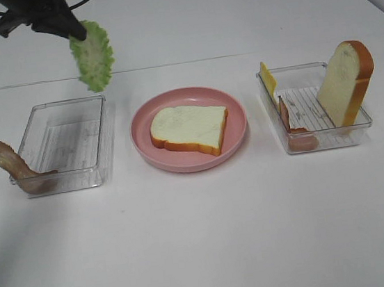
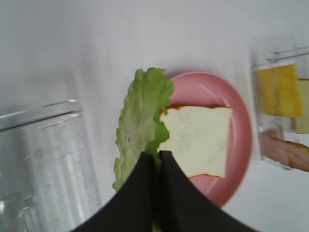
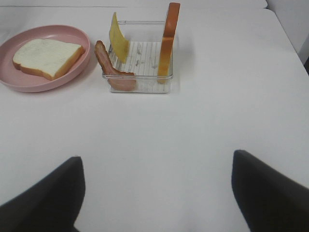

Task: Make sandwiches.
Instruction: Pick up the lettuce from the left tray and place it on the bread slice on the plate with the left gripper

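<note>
Containers first. The left clear tray (image 1: 68, 103) has a bacon strip (image 1: 16, 168) draped over its near outer corner. With the see-through wall it's hard to say how much of it sits inside.

The pink plate (image 1: 194, 164) in the middle holds one bread slice (image 1: 190, 130) lying flat.

The right clear tray (image 1: 309, 67) is the busy one. A second bread slice (image 1: 344, 83) stands on edge against the outer side. A cheese slice (image 1: 267, 78) leans at the far corner on the plate side, and another bacon strip (image 1: 289, 121) rests against that same wall, its top poking over the rim.

The left gripper (image 1: 77, 33) is pinched tight on the lettuce (image 1: 93, 55), which dangles in the air behind the left tray. Most of that arm is cut off by the top edge.

The right gripper (image 3: 157, 193) is spread wide over bare table (image 3: 159, 135), near side of the right tray. Only its dark fingertips (image 3: 48, 193) show, in its wrist view.
</note>
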{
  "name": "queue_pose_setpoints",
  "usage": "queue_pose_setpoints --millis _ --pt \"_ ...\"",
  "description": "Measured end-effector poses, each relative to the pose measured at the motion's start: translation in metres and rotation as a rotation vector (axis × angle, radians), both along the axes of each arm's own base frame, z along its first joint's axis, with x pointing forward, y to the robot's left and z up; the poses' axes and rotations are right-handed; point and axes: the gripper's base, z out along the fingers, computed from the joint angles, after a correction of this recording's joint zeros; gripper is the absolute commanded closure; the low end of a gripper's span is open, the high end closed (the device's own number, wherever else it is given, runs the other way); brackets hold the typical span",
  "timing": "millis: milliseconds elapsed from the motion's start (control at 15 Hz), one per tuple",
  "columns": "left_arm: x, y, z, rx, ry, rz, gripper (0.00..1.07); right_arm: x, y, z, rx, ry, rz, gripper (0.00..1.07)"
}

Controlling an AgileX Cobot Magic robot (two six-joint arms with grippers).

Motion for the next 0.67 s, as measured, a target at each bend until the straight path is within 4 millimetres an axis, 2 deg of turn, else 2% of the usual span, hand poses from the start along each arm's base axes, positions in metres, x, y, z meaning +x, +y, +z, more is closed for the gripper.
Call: queue_pose_setpoints --millis 67,267,400,533,600,667 --pt "-0.001 -0.008 0.002 -0.027 -0.013 -0.019 1.07 0.000 0.000 0.000 0.000 0.000 0.000 0.29" --pt "-0.006 -0.055 0.010 -0.145 -0.090 -0.083 1.07 0.000 0.000 0.000 0.000 0.000 0.000 0.29" --pt "-0.010 -0.085 0.008 -0.207 -0.116 -0.116 1.07 0.000 0.000 0.000 0.000 0.000 0.000 0.29" --pt "-0.013 -0.108 -0.006 -0.258 -0.090 -0.147 1.07 0.000 0.000 0.000 0.000 0.000 0.000 0.29" --pt "-0.014 -0.126 -0.028 -0.297 -0.033 -0.167 1.07 0.000 0.000 0.000 0.000 0.000 0.000 0.29" --pt "-0.015 -0.130 -0.035 -0.300 -0.016 -0.171 1.07 0.000 0.000 0.000 0.000 0.000 0.000 0.29"
